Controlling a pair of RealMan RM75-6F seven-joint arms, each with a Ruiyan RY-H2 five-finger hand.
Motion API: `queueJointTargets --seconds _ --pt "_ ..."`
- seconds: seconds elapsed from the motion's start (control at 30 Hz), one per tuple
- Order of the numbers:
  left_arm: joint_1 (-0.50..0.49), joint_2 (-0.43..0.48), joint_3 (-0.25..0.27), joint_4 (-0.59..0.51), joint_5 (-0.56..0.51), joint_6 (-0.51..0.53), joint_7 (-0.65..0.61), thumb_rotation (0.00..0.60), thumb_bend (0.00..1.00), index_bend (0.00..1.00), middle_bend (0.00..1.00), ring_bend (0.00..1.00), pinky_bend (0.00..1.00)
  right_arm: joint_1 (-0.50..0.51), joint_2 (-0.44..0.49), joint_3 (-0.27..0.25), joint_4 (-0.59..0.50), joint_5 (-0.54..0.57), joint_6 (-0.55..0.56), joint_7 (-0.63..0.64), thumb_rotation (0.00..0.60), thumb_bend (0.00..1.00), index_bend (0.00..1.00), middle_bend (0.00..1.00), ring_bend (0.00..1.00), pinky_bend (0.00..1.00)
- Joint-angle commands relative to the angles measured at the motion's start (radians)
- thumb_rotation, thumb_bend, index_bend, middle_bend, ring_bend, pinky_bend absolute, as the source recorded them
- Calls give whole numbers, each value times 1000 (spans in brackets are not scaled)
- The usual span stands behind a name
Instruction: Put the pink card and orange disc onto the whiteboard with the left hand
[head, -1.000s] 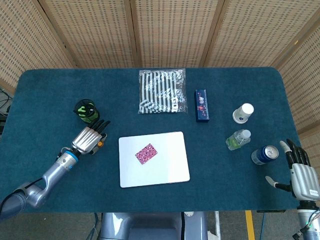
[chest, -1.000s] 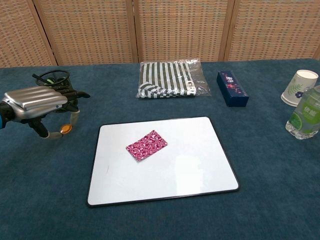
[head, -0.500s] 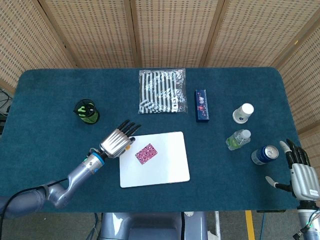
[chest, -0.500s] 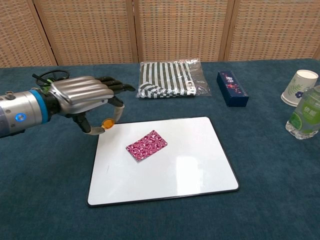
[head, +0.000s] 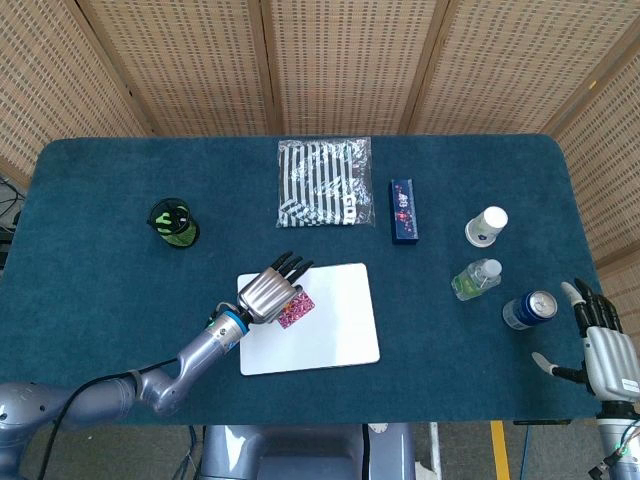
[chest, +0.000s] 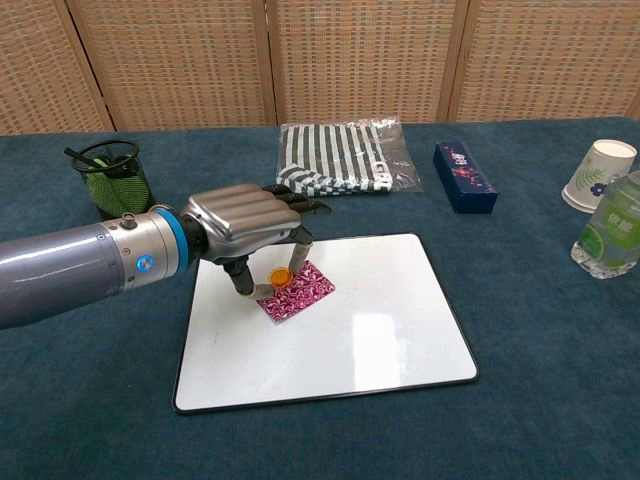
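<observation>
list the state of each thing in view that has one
left hand: pinching the orange disc over the whiteboard
right hand: open, holding nothing
pink card: flat on the whiteboard
can: upright
paper cup: upside down
bottle: capped

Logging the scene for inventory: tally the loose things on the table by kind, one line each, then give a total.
Drink containers: 3 (paper cup, bottle, can)
Whiteboard: 1
Pink card: 1
Orange disc: 1
Striped bag: 1
Blue box: 1
Mesh pen holder: 1
Total: 9
</observation>
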Motion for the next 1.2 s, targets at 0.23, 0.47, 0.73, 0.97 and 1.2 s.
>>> queueJointTargets --seconds 0.23,0.47,0.73,0.97,1.2 --pt "-12 1 2 -7 -8 2 -22 600 199 25 0 0 0 1 2 1 -1 2 -2 5 600 0 0 0 0 0" --pt "8 56 5 -81 24 63 -64 600 163 0 0 0 0 0 2 1 2 0 -1 6 600 0 0 0 0 0" --pt "139 282 61 -257 191 309 -174 600 22 0 0 0 0 -2 1 -1 2 -4 5 -1 600 0 0 0 0 0" --pt "393 427 143 -309 184 604 -259 600 0 0 0 0 0 -3 -4 -1 -3 -3 11 -25 600 0 0 0 0 0" --pt "643 395 195 -101 127 800 -576 600 0 0 0 0 0 -2 -4 -1 -8 -1 9 -35 600 0 0 0 0 0"
